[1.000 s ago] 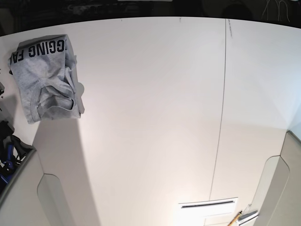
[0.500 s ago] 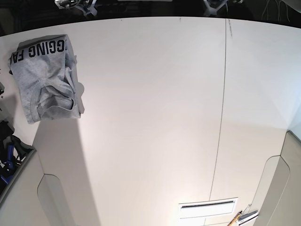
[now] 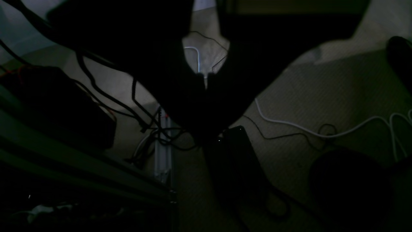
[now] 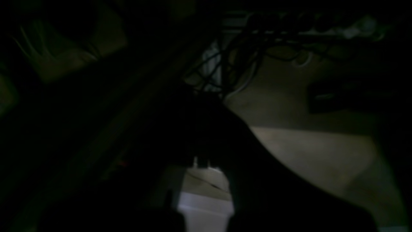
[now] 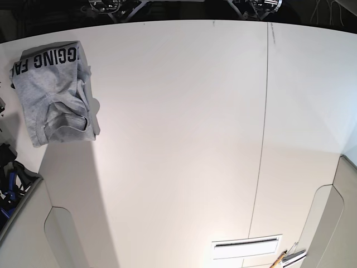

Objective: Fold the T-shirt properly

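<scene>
The grey T-shirt [image 5: 53,92] lies folded into a compact bundle at the far left corner of the white table [image 5: 184,139], with black letters showing along its far edge. Neither arm is near it. Only bits of the two arms show past the table's far edge: the right arm [image 5: 109,8] and the left arm [image 5: 257,6]. In the dark left wrist view my left gripper [image 3: 206,85] looks down at the floor, fingertips together and holding nothing. In the right wrist view my right gripper [image 4: 201,162] is also shut and holds nothing.
A thin seam [image 5: 262,139] runs down the table right of centre. A white slotted plate [image 5: 247,244] sits at the near edge, and dark gear [image 5: 8,181] at the left edge. Under the wrist cameras are carpet, loose cables [image 3: 322,130] and a black box [image 3: 239,154].
Parts of both arms have come into sight beyond the table's far edge. The T-shirt has not moved.
</scene>
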Robot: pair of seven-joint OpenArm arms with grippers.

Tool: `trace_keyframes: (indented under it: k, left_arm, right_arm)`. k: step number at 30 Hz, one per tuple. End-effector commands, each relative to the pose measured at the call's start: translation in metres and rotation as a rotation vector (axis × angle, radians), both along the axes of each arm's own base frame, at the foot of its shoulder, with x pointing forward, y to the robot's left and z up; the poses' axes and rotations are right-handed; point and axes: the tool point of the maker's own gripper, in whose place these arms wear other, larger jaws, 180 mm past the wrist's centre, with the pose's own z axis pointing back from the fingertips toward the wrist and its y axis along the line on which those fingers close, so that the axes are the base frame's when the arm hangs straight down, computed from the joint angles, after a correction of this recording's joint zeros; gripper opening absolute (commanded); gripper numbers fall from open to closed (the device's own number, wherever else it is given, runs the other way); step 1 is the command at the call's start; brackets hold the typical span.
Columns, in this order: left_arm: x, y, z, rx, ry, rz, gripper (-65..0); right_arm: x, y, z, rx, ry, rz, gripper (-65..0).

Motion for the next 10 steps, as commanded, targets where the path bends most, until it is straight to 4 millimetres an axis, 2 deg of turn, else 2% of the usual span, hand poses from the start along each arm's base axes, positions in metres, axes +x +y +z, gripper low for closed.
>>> trace_keyframes:
  k: [1,10]
  left_arm:
    - [0.0003,0.0022,0.0008,0.0,-0.006,0.0,-65.0]
    - [0.0024,0.002,0.0009,0.0,-0.01,0.001,-65.0]
  right_arm:
    - [0.0041,0.0022,0.0011,0.011,-0.01,-0.02,-65.0]
    - [0.0052,0.0016,0.0013,0.013,-0.01,-0.037,-65.0]
